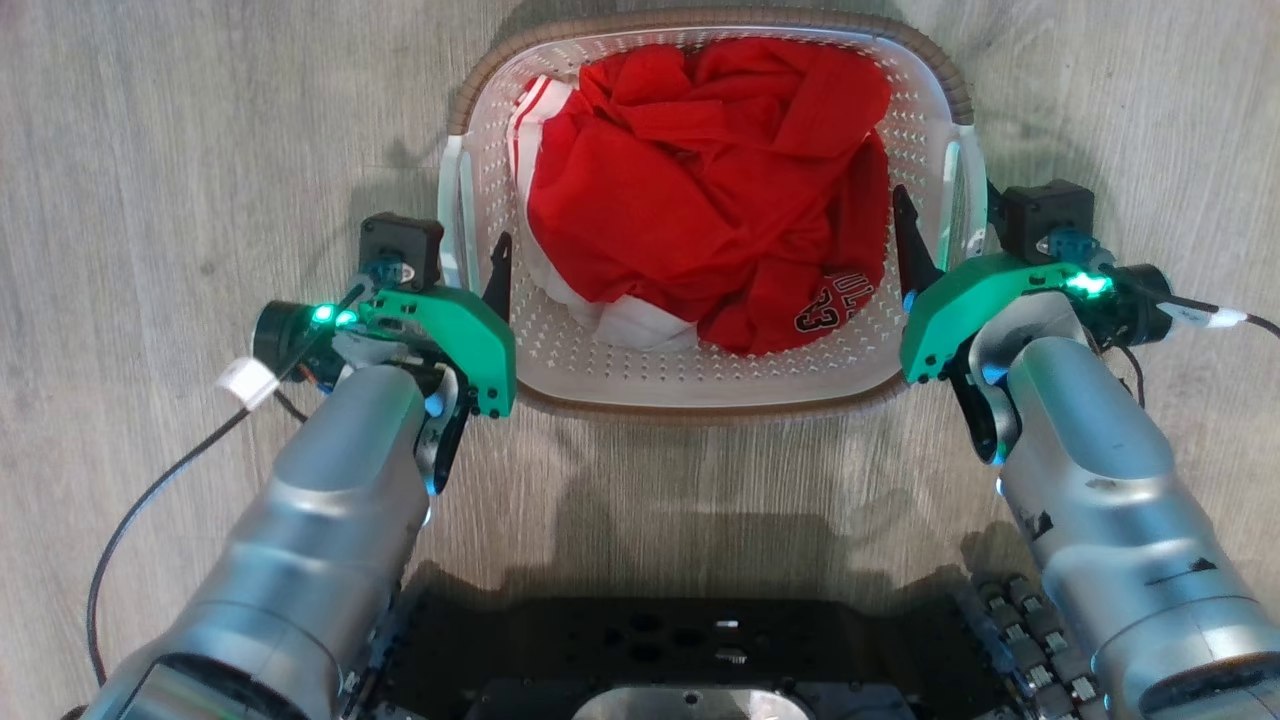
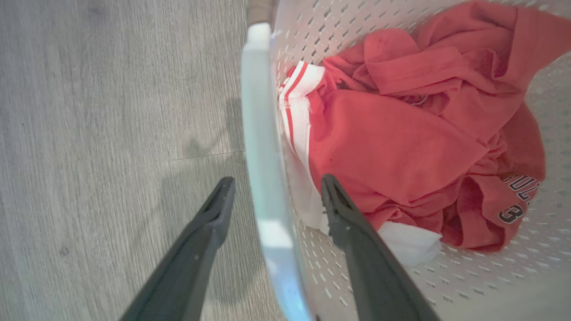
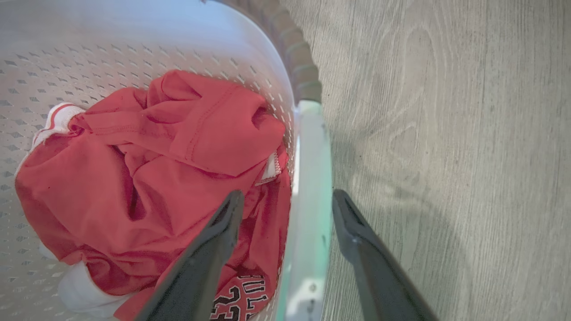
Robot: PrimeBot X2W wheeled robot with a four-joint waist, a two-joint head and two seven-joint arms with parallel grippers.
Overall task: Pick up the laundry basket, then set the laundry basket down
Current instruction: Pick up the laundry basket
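Observation:
The laundry basket [image 1: 700, 385], white with perforated walls and a brown rim, sits on the grey wood floor straight ahead, holding crumpled red and white clothes [image 1: 700, 190]. My left gripper [image 1: 455, 260] is open and straddles the basket's left handle [image 1: 452, 205]. In the left wrist view that gripper [image 2: 277, 179] has one finger outside the handle [image 2: 263, 133] and one inside above the clothes [image 2: 401, 147]. My right gripper [image 1: 945, 225] is open astride the right handle [image 1: 968, 190]. The right wrist view shows this gripper [image 3: 287, 194] with the handle [image 3: 312, 156] in its gap.
Bare wood-look floor [image 1: 150, 150] surrounds the basket on all sides. My dark base [image 1: 680, 640] lies just below the basket's near rim. A black cable [image 1: 130, 520] trails from the left wrist, and another [image 1: 1215, 318] from the right wrist.

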